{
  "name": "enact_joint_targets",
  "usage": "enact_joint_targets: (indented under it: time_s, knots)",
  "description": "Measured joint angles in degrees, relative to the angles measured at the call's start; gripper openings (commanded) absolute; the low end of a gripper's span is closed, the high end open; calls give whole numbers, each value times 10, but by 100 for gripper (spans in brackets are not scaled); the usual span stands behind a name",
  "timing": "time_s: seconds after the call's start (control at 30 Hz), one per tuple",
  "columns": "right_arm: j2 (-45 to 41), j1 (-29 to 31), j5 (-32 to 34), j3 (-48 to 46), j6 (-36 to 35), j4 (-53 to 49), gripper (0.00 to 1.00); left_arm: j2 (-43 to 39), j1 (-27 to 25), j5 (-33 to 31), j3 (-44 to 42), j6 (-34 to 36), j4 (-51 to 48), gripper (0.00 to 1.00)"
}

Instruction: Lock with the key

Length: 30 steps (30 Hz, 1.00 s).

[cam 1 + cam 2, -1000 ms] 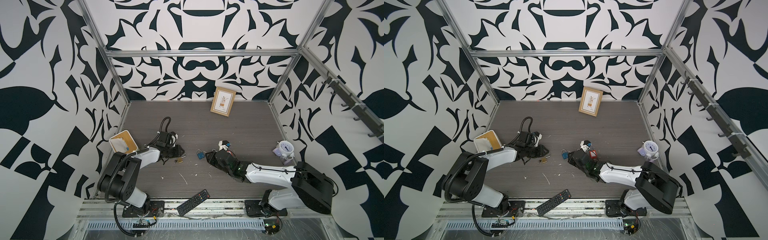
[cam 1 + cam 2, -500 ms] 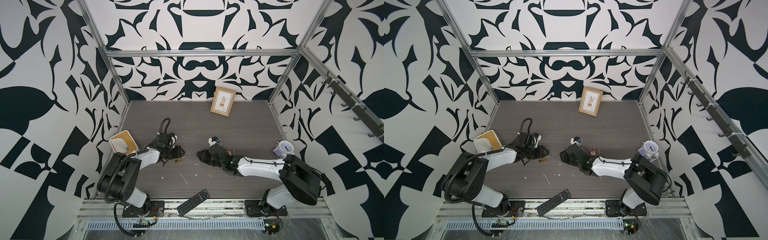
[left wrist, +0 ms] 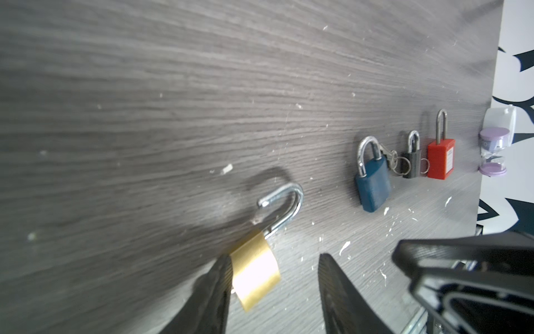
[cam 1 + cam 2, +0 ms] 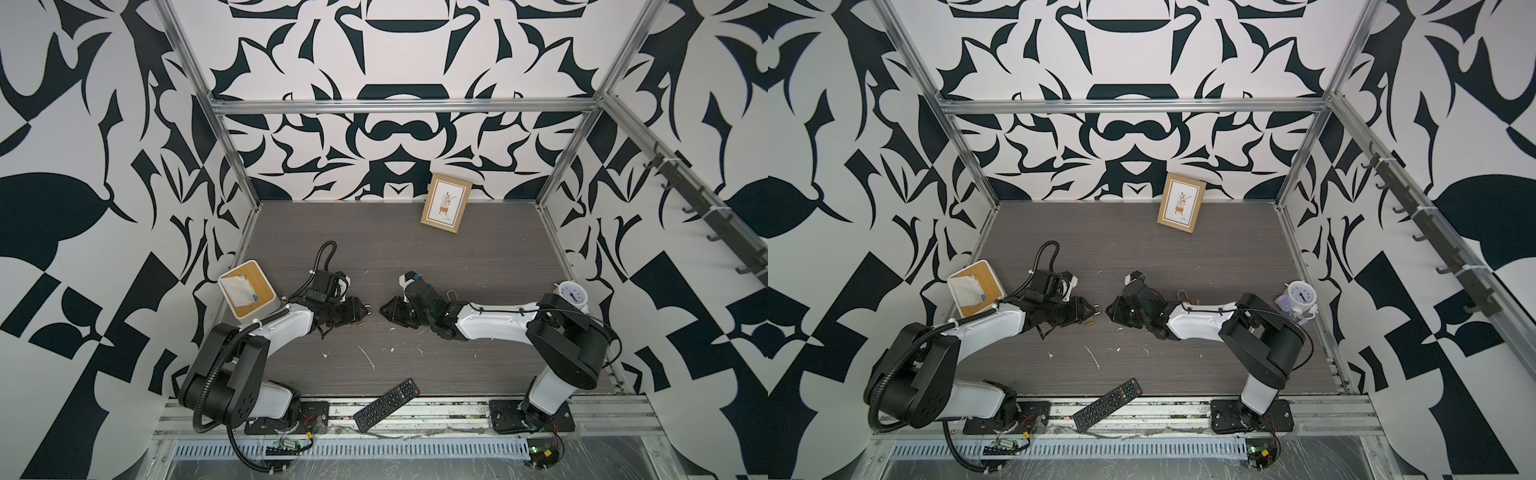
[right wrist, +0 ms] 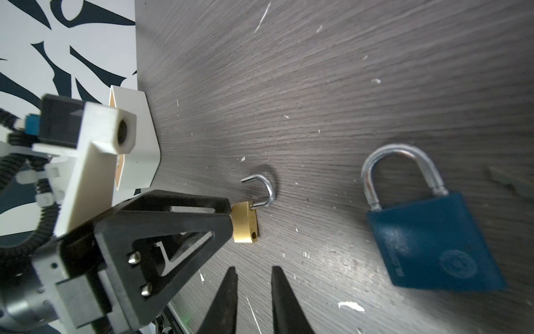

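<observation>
Locking has barely begun, I judge: the small brass padlock (image 3: pixel 255 274) lies on the grey wood-grain table (image 3: pixel 144 115), steel shackle (image 3: pixel 284 202) open, no key in it. My left gripper (image 3: pixel 274 258) is spread, one finger touching its body; the right gripper (image 5: pixel 254 271), narrowly parted, holds nothing. Whether the ringed keys (image 3: pixel 397 164) by the blue padlock (image 3: pixel 374 185) fit, I cannot tell.

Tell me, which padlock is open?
The small brass padlock beside the left gripper: its silver shackle sticks out with one end free. The blue padlock, grey padlock and red padlock have both shackle ends inside their bodies.
</observation>
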Motion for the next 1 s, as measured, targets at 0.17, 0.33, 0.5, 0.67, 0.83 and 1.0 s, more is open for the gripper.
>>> enact_joint_targets:
  time_s: [0.17,0.33,0.5,0.67,0.83,1.0]
  knots:
    - [-10,-3,-3,0,-3,2,23,12,0,0,2,0,0,52]
    - [-13,-3,-4,-7,-3,10,23,34,0,17,8,-4,14,52]
    - [-16,-7,-4,-17,-3,9,23,28,-6,29,1,-18,15,52]
    - [-33,-15,-5,-29,-4,9,24,5,-25,42,-9,-31,10,53]
    - [-63,-26,-1,-43,-10,-9,24,4,-57,27,-7,-40,-9,57]
    - [-74,-25,23,-13,-41,-96,37,6,-62,-30,24,-50,-59,61]
